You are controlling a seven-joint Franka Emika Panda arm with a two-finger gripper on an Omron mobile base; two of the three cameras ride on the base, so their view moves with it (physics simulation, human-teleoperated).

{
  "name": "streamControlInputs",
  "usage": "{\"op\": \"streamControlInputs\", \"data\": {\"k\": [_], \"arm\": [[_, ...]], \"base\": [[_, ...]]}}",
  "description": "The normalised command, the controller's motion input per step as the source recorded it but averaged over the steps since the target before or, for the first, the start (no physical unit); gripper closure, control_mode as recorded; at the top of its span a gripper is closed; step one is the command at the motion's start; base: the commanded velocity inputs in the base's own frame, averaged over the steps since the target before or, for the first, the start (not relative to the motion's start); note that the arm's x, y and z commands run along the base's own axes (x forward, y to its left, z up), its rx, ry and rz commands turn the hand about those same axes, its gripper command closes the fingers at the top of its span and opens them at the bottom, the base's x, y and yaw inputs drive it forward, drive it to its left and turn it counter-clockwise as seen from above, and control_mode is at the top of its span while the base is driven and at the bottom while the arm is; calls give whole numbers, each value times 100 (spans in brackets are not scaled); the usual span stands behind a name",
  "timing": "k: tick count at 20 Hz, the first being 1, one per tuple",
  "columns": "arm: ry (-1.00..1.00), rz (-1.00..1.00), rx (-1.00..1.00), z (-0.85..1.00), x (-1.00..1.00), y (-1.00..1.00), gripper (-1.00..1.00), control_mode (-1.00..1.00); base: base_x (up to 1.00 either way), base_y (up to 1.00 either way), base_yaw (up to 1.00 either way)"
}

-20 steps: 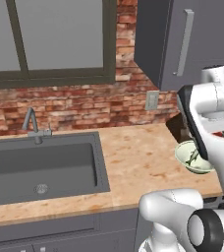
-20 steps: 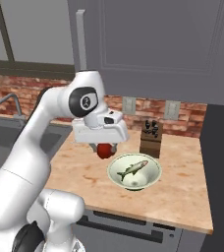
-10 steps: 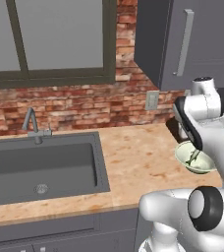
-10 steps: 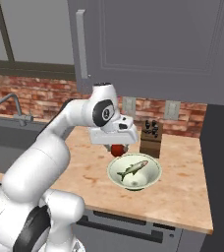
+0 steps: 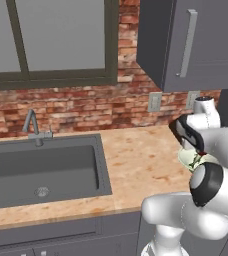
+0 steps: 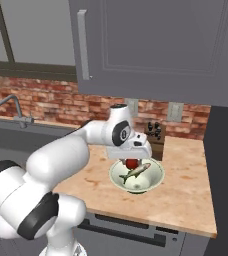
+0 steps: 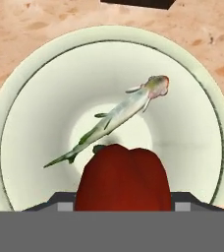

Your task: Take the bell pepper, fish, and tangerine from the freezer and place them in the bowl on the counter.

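Over the last second the arm has swung the gripper [image 6: 132,161] from beside the bowl [image 6: 155,181] to directly above it, with the bell pepper [image 7: 124,179] clenched between its jaws. The pepper now hangs over the bowl's middle, just above the fish [image 7: 115,117] already lying inside, so release looks to be the next step. The bowl sits on the worktop [image 6: 186,200] near a knife block [image 6: 155,136]. No brands or writing are readable.

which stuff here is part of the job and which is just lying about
Part of the job:
- bell pepper, held in the claw above the bowl
- fish, lying in the bowl
- bowl
- counter

Just lying about:
- knife block
- sink
- faucet
- wall outlets
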Motion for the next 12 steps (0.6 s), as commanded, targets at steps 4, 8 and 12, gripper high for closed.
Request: {"op": "streamControlInputs", "data": {"k": [4,8,12], "arm": [[0,0,3,-19,10,-21,100,-100],[0,0,2,-9,0,0,100,-100],[0,0,0,-38,13,0,100,-100]], "base": [[0,0,0],[0,0,0],[0,0,0]]}}
